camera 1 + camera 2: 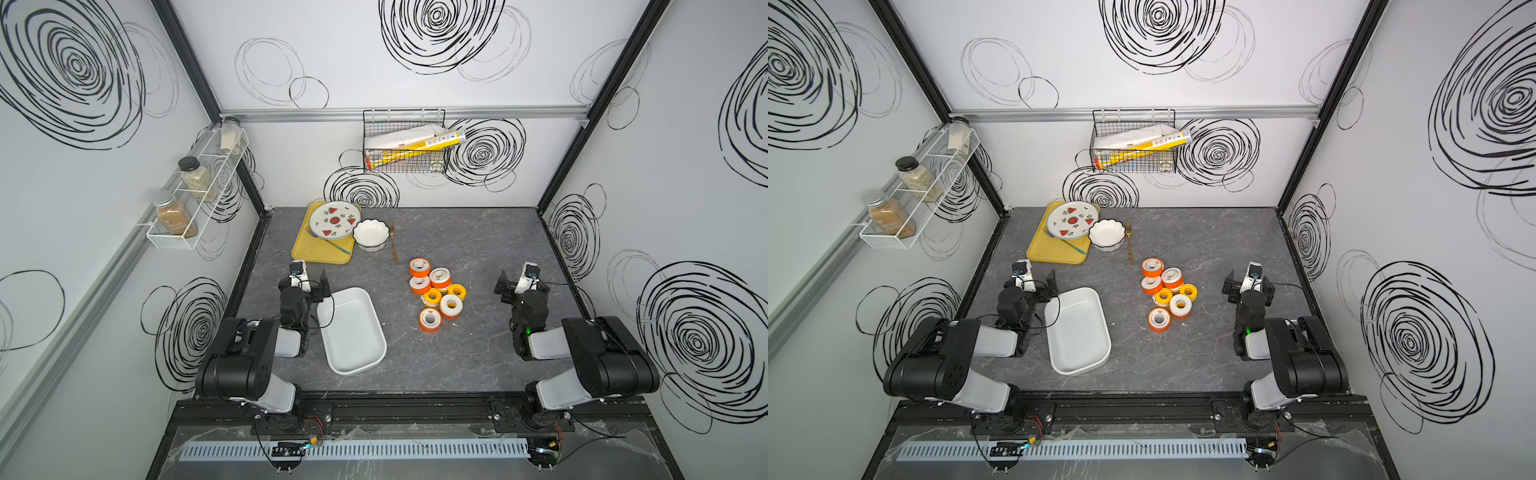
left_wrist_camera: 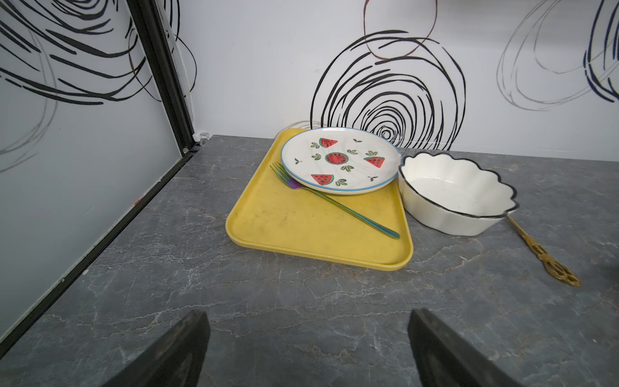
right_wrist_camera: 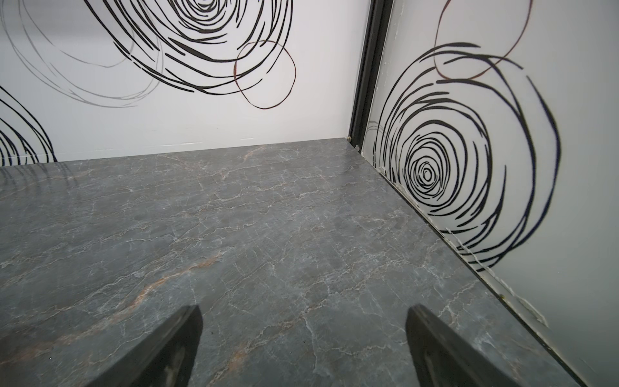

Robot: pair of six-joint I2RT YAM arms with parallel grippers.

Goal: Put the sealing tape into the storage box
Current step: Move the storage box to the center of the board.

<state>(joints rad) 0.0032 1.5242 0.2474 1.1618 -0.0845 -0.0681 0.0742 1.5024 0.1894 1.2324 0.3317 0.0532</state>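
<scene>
Grey, marble-patterned table [image 1: 478,232] carries everything. The white storage box [image 1: 353,332] lies on its front left part, turned a little askew, with nothing inside it; the left arm stands just beside it.

At the far left corner sits a yellow tray [image 1: 311,253]. A watermelon-patterned plate [image 1: 334,220] rests on the tray's far end, and a white fluted bowl [image 1: 371,235] stands on the table, touching the tray's right edge.

The left hand [image 2: 308,318] hovers above bare table between the storage box and the tray, its black fingers [image 2: 187,348] spread wide with nothing between them. The right hand [image 3: 303,313] hangs over the table's right side, near the wall, likewise spread wide and holding nothing.

The sealing tape [image 1: 436,293] lies in a tight cluster of seven spools near the middle of the table, to the right of the storage box and apart from it, roughly between the two hands. Five spools have orange flanges and two have yellow; several touch one another.

A blue-green fork [image 2: 335,201] lies slantwise on the tray, its tines tucked by the plate's rim. A gold fork [image 1: 394,245] lies on the table just right of the bowl.
</scene>
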